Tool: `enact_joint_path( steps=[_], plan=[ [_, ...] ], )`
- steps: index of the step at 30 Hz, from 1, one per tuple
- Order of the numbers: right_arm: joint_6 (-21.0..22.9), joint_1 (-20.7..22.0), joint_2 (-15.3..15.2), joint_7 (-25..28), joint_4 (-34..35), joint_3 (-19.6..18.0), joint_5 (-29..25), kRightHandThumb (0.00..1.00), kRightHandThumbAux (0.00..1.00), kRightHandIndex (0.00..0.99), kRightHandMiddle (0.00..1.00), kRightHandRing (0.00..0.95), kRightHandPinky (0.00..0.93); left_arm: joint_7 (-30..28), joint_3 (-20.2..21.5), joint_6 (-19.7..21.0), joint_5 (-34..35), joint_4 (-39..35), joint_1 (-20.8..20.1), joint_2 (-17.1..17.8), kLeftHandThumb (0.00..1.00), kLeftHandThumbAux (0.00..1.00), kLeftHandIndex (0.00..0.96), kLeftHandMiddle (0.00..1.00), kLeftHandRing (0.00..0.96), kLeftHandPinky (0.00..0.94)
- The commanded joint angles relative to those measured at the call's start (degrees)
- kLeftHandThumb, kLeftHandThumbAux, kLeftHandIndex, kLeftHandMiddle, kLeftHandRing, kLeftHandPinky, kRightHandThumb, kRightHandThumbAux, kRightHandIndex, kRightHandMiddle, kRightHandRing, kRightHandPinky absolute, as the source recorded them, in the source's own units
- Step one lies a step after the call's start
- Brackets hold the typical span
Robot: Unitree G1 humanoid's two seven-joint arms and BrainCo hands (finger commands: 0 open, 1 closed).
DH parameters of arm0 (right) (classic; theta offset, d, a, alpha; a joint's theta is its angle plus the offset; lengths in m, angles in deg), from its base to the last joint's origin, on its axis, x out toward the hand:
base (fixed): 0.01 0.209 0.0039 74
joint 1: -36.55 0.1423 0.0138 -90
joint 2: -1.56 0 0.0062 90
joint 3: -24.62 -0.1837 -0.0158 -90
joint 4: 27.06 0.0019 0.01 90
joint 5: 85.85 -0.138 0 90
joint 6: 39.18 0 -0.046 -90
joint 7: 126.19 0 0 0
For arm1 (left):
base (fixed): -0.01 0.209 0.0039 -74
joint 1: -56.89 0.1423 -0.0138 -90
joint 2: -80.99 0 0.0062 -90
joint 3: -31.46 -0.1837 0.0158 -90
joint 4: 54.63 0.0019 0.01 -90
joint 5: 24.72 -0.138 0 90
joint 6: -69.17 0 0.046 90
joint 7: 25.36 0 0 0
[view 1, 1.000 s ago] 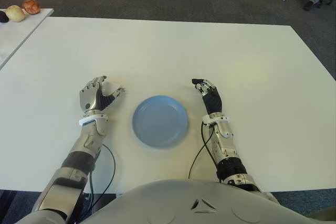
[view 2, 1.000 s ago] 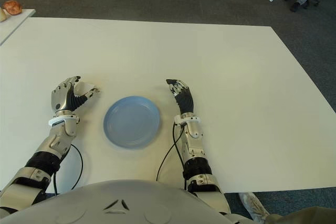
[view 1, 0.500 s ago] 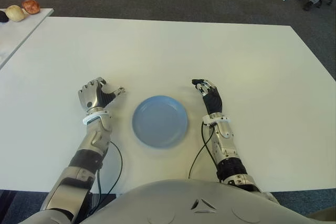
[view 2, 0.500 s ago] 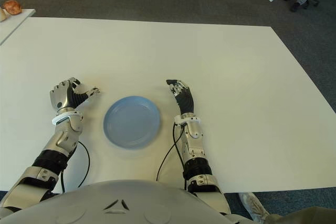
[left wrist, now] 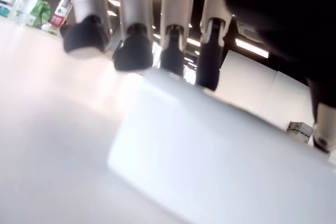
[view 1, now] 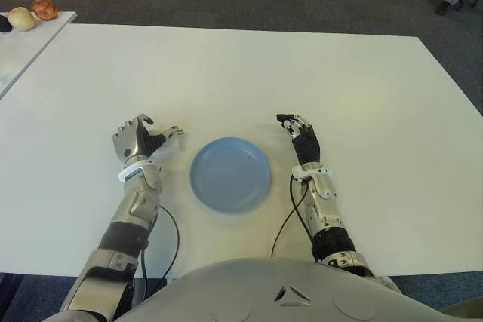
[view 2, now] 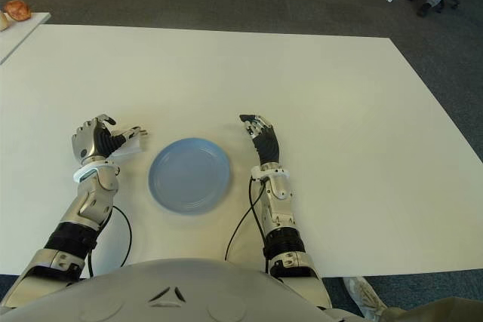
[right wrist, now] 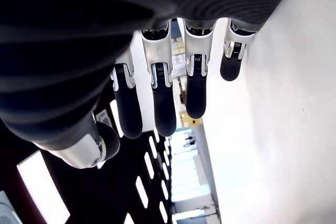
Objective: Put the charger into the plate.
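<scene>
While left hand point(view 1: 138, 139) was compared across the last second, noted a clear closing: earlier held low with fingers spread over a white shape, now fingers drawn in at about the same height and drawn slightly nearer the body. Found fingers point(left wrist: 132, 51) curled down over the top edge of white charger point(left wrist: 220, 161) in the left wrist view, with the thumb showing on the far side of the block. Judged as closing on the charger, contact along the upper edge likely but full grip not confirmed; logged as grasp in progress, not lifted. Located charger just left of blue plate point(view 1: 229, 174), lying on the table under the left hand, a white corner visible by the thumb point(view 2: 134, 136). Plate seen holding nothing.

Recorded right hand point(view 1: 302, 138) just right of the plate, unchanged over the second, fingers relaxed and extended, holding nothing per the right wrist view.

Read the change as reach finished and pick-up phase begun. Still needed, by judgement: firm closure, lift, short carry rightward to the plate, release. Flagged slip risk: smooth block, fingers only over one edge.

Also noted in the background: small round items point(view 1: 33, 13) on a side table at far left.
</scene>
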State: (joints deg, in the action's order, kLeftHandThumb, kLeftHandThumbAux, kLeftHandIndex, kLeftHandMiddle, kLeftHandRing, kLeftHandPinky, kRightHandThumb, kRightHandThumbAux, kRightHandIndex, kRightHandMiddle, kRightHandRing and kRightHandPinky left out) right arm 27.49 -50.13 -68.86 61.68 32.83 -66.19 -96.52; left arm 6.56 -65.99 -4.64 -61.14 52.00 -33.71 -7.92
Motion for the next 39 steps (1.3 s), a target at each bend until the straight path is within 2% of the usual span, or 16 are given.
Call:
enact_joint_path(
  steps=[1,16,39],
  plan=[
    [2.65,-4.35,2.79,-0.61,-3.14,-0.28,-0.32,0.0,0.615,0.377,0.344,0.24,0.113,-0.68,0.57,0.19,0.37,-1.98,1.4,-0.59,0.75,0.696,0.443,0.856,0.861,0.857],
    [2.16,-3.95,3.09,-0.76,-3.81,-0.05,-0.06,0.0,0.616,0.373,0.353,0.251,0.115,-1.51,-0.45,2.57,-3.4,-7.03,2.76,0.64,0.749,0.696,0.443,0.849,0.852,0.85],
    [1.99,-4.03,3.59,-0.81,-3.89,0.02,-0.48,0.0,0.617,0.372,0.349,0.245,0.11,-2.86,-1.13,2.59,-7.22,-8.5,3.71,1.81,0.752,0.696,0.443,0.865,0.866,0.857]
  ],
)
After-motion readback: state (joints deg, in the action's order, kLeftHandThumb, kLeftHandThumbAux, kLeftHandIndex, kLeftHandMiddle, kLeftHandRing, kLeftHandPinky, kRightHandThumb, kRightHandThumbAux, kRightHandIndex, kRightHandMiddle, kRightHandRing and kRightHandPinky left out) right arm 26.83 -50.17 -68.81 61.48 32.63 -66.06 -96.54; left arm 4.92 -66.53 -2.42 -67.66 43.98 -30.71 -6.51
